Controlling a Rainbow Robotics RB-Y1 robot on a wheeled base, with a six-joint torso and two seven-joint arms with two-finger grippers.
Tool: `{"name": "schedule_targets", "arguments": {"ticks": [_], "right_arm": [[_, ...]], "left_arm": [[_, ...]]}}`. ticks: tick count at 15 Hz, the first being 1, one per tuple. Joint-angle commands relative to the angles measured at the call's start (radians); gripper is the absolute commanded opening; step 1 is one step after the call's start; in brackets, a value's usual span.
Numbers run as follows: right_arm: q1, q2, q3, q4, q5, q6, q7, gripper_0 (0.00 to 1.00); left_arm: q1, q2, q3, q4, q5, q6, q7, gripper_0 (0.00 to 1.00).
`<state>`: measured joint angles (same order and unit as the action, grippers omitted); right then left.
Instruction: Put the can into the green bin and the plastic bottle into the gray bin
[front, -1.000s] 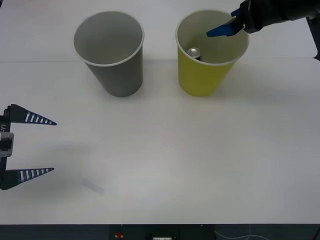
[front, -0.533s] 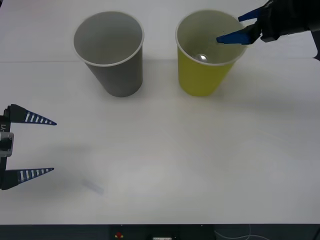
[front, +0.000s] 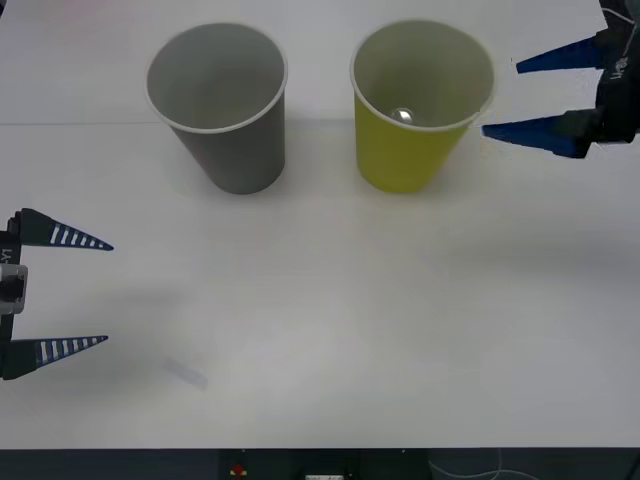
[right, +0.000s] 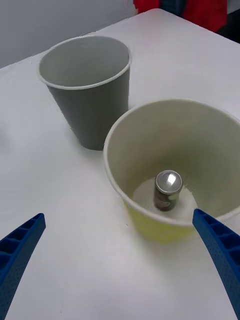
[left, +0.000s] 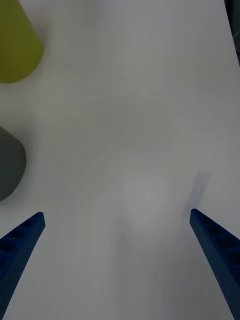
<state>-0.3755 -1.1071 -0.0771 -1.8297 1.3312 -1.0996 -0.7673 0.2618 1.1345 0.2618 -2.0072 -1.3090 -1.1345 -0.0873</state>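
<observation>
white tabletop (front: 330, 290) carries two tapered paper cups side by side. from the front, the green bin (front: 410, 150) reveals just a silver glint at its bottom; the right wrist view shows the can (right: 166, 190) standing upright inside it. the gray bin (front: 235, 150) has a pale inside. right gripper (front: 515, 98) hangs beside the green bin, ribbed fingers spread wide, holding nothing. left gripper (front: 80, 292) is at the near left edge, equally spread, partly cut off.
</observation>
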Motion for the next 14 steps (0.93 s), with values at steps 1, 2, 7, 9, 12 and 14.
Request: {"name": "schedule_targets", "arguments": {"ticks": [1, 2, 7, 9, 12, 14], "right_arm": [[0.168, -0.008, -0.116, -0.071, -0.067, -0.013, 0.125, 1.0], [0.237, -0.008, -0.17, -0.089, -0.095, -0.039, 0.181, 1.0], [0.452, -0.007, -0.308, -0.097, -0.204, -0.143, 0.439, 1.0], [0.526, -0.007, -0.34, -0.099, -0.221, -0.155, 0.533, 1.0], [0.606, -0.007, -0.362, -0.099, -0.221, -0.158, 0.64, 1.0], [0.641, -0.007, -0.362, -0.099, -0.214, -0.158, 0.691, 1.0]], "left_arm": [[0.0, 0.0, 0.0, 0.0, 0.0, 0.0, 0.0, 1.0], [0.0, 0.0, 0.0, 0.0, 0.0, 0.0, 0.0, 1.0], [0.0, 0.0, 0.0, 0.0, 0.0, 0.0, 0.0, 1.0], [0.0, 0.0, 0.0, 0.0, 0.0, 0.0, 0.0, 1.0], [0.0, 0.0, 0.0, 0.0, 0.0, 0.0, 0.0, 1.0], [0.0, 0.0, 0.0, 0.0, 0.0, 0.0, 0.0, 1.0]]}}
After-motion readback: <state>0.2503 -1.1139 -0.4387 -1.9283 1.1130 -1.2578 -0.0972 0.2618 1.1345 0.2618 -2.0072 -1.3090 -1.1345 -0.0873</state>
